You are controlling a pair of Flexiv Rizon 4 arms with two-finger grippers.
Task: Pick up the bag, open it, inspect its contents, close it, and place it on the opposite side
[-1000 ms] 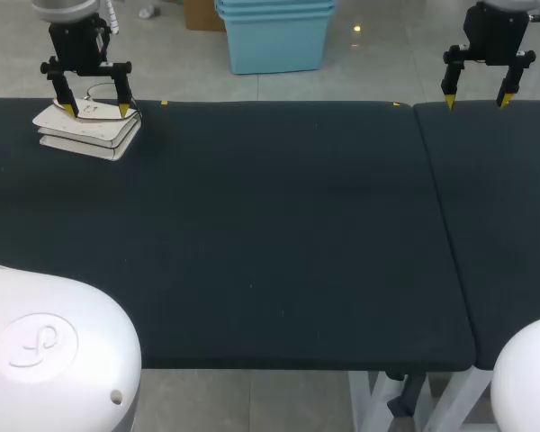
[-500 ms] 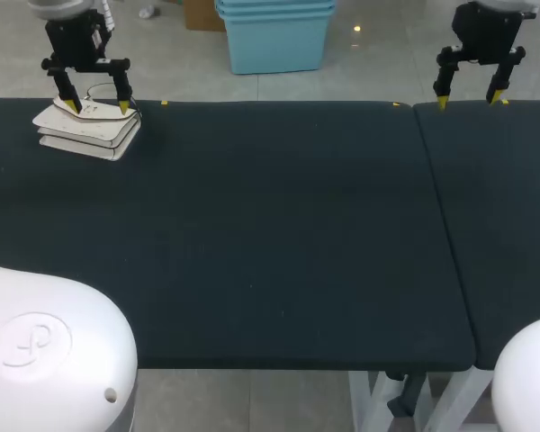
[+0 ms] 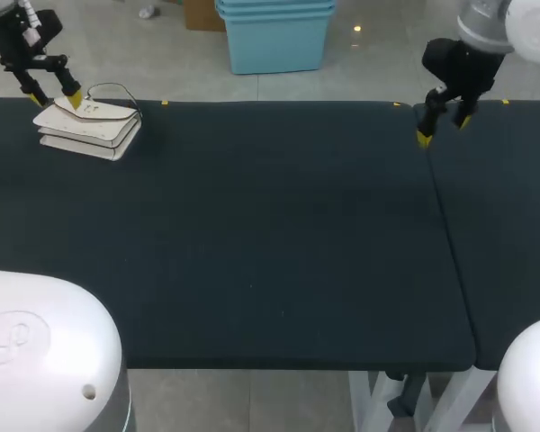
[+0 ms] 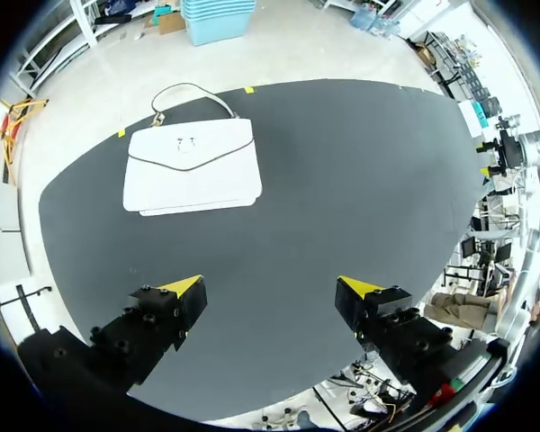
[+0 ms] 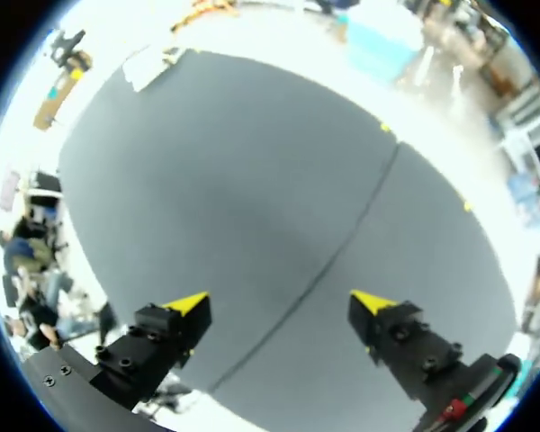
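Away at the far left corner of the dark desk, the white bag is laid flat, flap shut. A small metal clasp is seen on it, its print too small to be read. The left jaws are held spread and empty high above the desk, on the near side of the bag. The right jaws, likewise spread, are held over the desk's seam.

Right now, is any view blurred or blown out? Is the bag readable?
Left wrist view: sharp, evenly lit, bag crisp; the fisheye bows the table edge. Right wrist view: soft all over, overexposed around the table, the bag only a washed-out patch at the far corner; the right gripper is distinct. Head view: sharp, no glare on the dark table.
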